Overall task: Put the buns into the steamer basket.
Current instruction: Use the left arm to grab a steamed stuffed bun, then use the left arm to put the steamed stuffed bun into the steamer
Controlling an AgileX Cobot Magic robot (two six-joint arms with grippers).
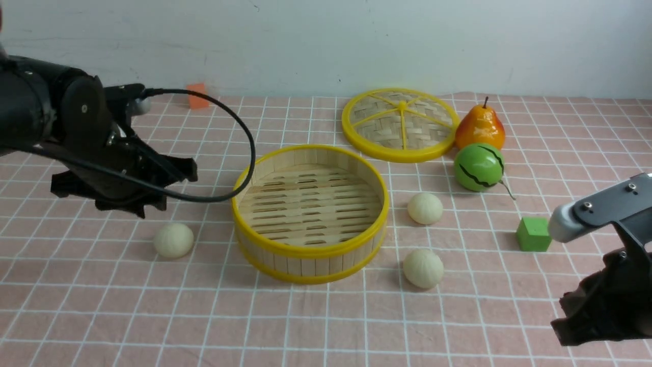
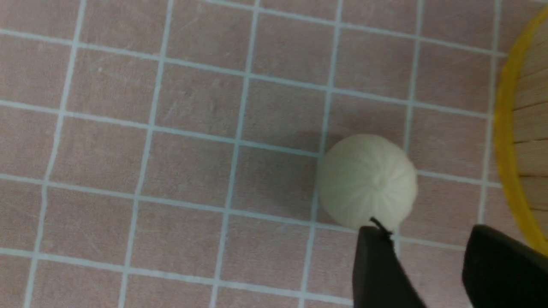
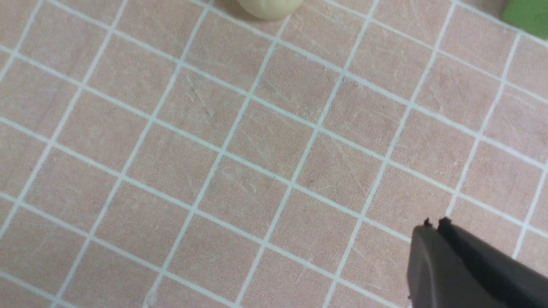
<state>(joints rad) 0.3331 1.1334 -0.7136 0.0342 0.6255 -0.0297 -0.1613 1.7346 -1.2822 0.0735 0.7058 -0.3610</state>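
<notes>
The steamer basket (image 1: pixel 305 251) stands mid-table with nothing in it. Three cream buns lie on the cloth: one left of the basket (image 1: pixel 173 240), and two to its right, one farther (image 1: pixel 425 208) and one nearer (image 1: pixel 423 267). My left gripper (image 1: pixel 173 191) hovers above and behind the left bun, open and holding nothing. In the left wrist view that bun (image 2: pixel 367 179) lies just past one fingertip of the gripper (image 2: pixel 428 231), beside the basket's rim (image 2: pixel 505 141). My right gripper (image 1: pixel 560 313) hangs low at the near right, shut (image 3: pixel 434 222) and empty, with a bun's edge (image 3: pixel 267 8) far ahead.
A flat woven lid (image 1: pixel 400 124) with a yellow rim lies behind the basket. Beside it are a pear (image 1: pixel 480 127) and a green striped melon (image 1: pixel 478 166). A green cube (image 1: pixel 533 234) (image 3: pixel 528 15) sits near the right arm. An orange block (image 1: pixel 197 96) is by the back wall.
</notes>
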